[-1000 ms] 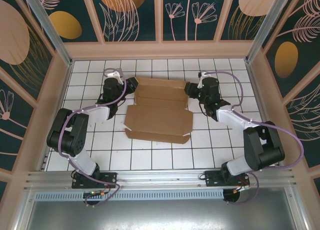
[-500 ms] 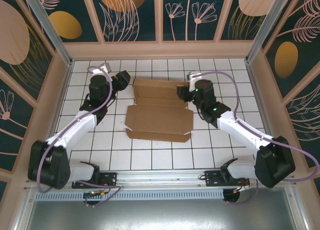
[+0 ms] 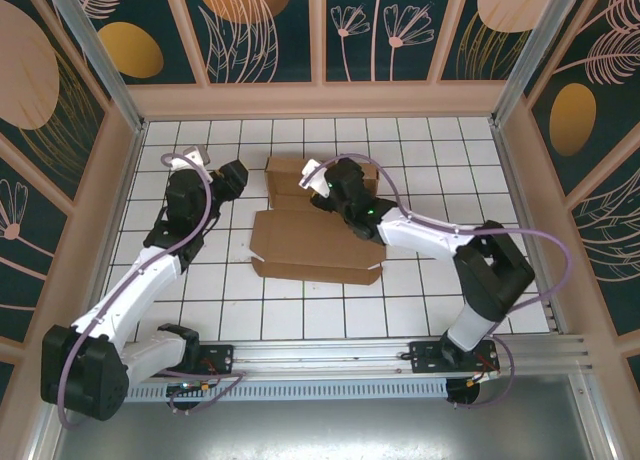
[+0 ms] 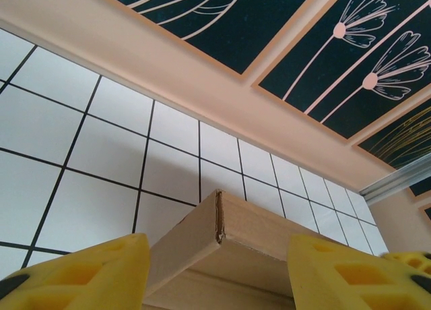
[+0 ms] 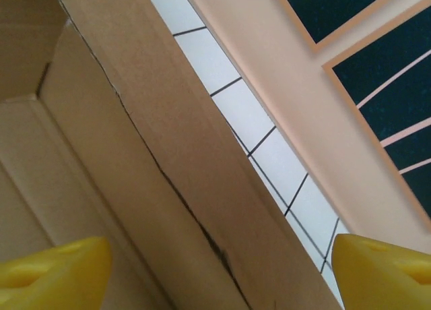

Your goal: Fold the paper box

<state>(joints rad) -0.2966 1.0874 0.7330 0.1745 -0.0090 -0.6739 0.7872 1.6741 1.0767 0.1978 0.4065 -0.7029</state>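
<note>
**Entry: brown cardboard box, half formed, both hands released**

- **Item.** Plain brown die-cut cardboard paper box [image 3: 318, 242], on the white tiled surface [image 3: 190, 280] between my two hands. The part under my right hand has walls standing. The wide panel back toward that arm's elbow lies flat.
- **Left hand** [image 3: 234, 176]. Released, holding nothing. A raised corner of the box sits just ahead of it, framed between my yellow fingers [image 4: 74, 273]. I cannot tell whether it brushes them.
- **Right hand** [image 3: 314, 180]. Spread wide, gripping nothing. It reaches over the standing part, and one cardboard wall, with a dark crease line along it, runs up between its fingers [image 5: 54, 269].
- **Step in hand (my judgement).** The tray walls are up and the lid panel is not yet brought over. Both hands are free to take a fresh hold.
- **Next move calls for.** My right hand presses or pinches the wall in front of it to seat it upright. My left hand steadies the corner ahead so the box does not slide.
</note>
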